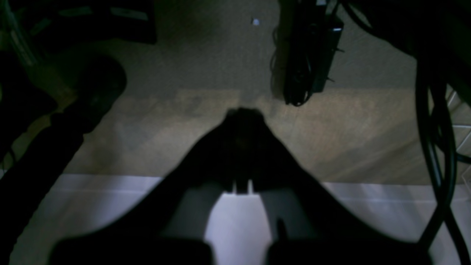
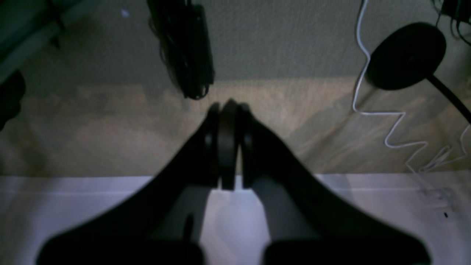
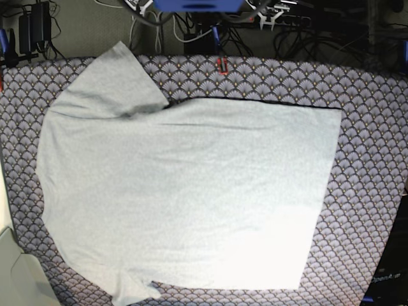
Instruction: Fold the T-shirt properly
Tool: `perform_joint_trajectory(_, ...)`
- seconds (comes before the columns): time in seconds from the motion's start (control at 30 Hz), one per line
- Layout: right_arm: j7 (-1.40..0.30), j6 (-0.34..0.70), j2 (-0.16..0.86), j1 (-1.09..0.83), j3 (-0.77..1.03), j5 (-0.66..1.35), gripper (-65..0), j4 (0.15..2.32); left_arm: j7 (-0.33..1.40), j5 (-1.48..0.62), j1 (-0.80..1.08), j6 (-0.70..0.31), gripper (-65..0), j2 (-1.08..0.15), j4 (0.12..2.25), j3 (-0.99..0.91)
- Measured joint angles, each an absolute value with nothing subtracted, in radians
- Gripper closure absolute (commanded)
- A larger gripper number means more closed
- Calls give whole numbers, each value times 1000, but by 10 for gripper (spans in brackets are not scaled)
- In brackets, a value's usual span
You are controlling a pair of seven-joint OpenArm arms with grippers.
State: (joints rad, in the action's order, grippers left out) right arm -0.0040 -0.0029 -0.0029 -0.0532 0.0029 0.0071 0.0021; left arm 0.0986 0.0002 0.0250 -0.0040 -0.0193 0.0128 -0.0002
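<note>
Folding has not begun, judging by how things lie. The large pale grey short-sleeved cotton T-shirt [image 3: 191,191] lies spread flat, plain side up, over most of the purple-grey fan-patterned table cloth [image 3: 363,127]; one sleeve nears the near edge, the other the far left corner. The next move calls for reaching a hem or sleeve corner. Bare cloth on the right leaves room. The left gripper [image 1: 241,121] and right gripper [image 2: 228,121], both off the table, are pressed together, holding nothing.

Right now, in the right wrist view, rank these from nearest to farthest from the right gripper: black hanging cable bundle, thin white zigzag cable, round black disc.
1. Black hanging cable bundle, just up-left of the right gripper.
2. Thin white zigzag cable, to the right.
3. Round black disc, upper right; beside the cable, so only slightly farther.
</note>
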Motion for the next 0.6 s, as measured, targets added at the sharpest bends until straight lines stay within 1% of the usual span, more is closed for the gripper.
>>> perform_joint_trajectory(0.27, -3, -3, -2, -53, 2, 7, 0, 2, 98, 0, 25, -4, -4, -19, 13, 0)
perform_joint_trajectory(0.47, -1, -2, -2, -53, 1, 7, 0, 3, 94, 0, 68, -4, -4, -20, 121, 0)
perform_joint_trajectory(0.6, -1, -2, -2, -53, 2, 7, 0, 3, 102, 0, 86, -4, -4, -20, 131, 0)
